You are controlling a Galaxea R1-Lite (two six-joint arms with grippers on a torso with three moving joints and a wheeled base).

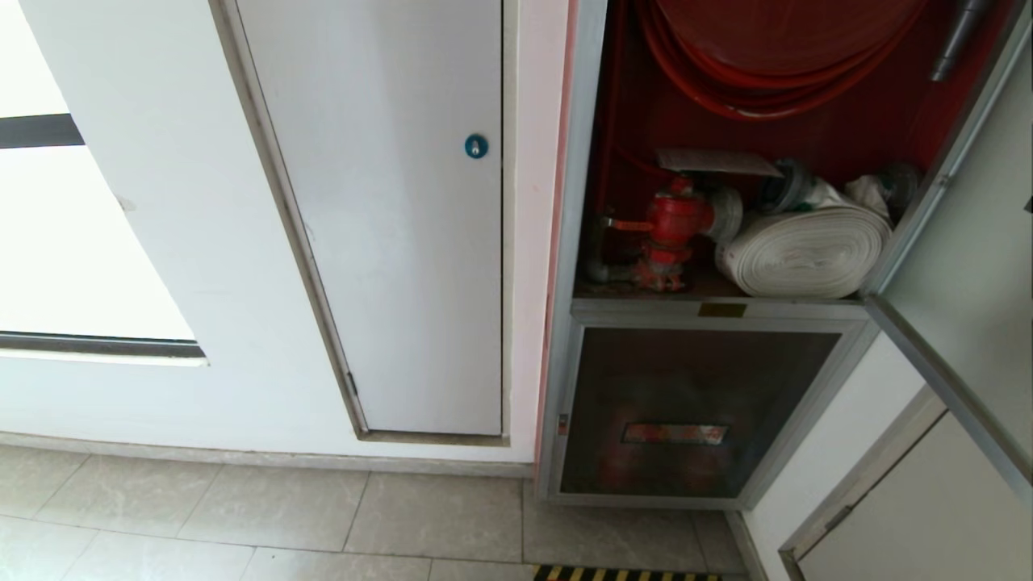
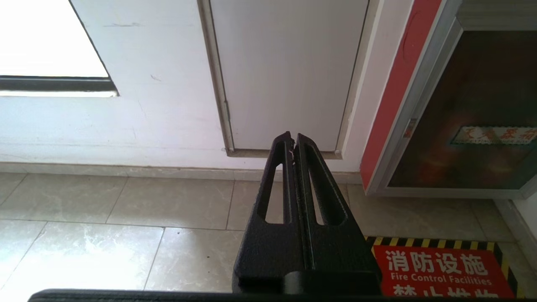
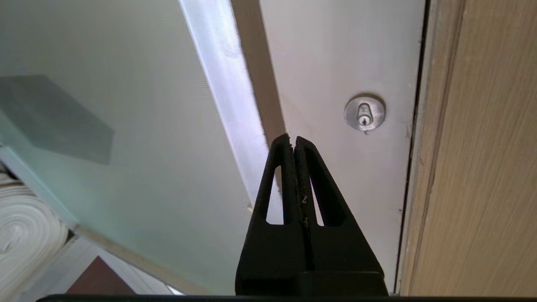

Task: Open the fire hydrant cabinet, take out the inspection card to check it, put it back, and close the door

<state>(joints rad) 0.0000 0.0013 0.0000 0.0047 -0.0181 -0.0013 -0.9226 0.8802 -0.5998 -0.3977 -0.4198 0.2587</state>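
- Fire hydrant cabinet (image 1: 569,242) stands open, its red inside showing the hose reel (image 1: 775,56) at the top, with the red valve (image 1: 674,230) and the white rolled hose (image 1: 807,250) below it on the cabinet's shelf.
- Inspection card (image 1: 714,161), as I read it, is the flat sheet lying just above the red valve, inside the cabinet; its print cannot be made out from here.
- Door (image 1: 968,266) is swung out to the right of the cabinet's opening, so the opening step looks done.
- Right tool (image 3: 293,140) is clenched on nothing, beside the inner face of the open door, near its silver frame, and well apart from the card.
- Left tool (image 2: 293,137) is clenched and empty too, low near the floor to the left of the cabinet's lower glass panel (image 2: 474,121); this arm looks parked.
- Whether the card has been checked I cannot tell. If it has, only closing the door is left; if not, taking it out, checking and returning it also remain.
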